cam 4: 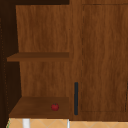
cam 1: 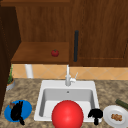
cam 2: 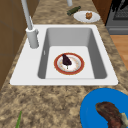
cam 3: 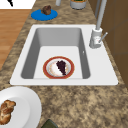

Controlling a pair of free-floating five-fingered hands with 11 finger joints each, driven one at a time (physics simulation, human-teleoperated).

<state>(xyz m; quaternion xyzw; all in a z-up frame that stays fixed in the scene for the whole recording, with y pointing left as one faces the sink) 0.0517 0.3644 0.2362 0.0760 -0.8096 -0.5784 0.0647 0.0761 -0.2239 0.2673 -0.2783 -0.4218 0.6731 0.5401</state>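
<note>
My left hand (cam 1: 17,112) hangs over a blue plate (cam 1: 26,108) at the counter's front left, fingers straight and pointing down, holding nothing. In the right side view it (cam 3: 10,2) shows as a dark shape off the counter's front edge. That plate (cam 2: 89,112) carries a brown piece of meat (cam 2: 110,114). My right hand (cam 1: 95,114) floats by the sink's front right corner, beside a white plate (cam 1: 110,112). A red-rimmed dish (cam 2: 58,67) with a bunch of dark grapes (cam 2: 66,60) lies in the sink basin (cam 2: 72,35); from the front the dish (cam 1: 67,115) is hidden behind a big red ball.
The white plate (cam 3: 25,105) bears a pastry (cam 3: 6,111), with a green cucumber (cam 1: 122,103) behind it. A faucet (cam 1: 68,77) stands at the sink's back. A red fruit (cam 4: 55,107) sits on the open shelf beside the closed cabinet door's dark handle (cam 4: 76,98). A potted plant (cam 1: 10,80) and a white cup (cam 1: 28,70) stand at the far left.
</note>
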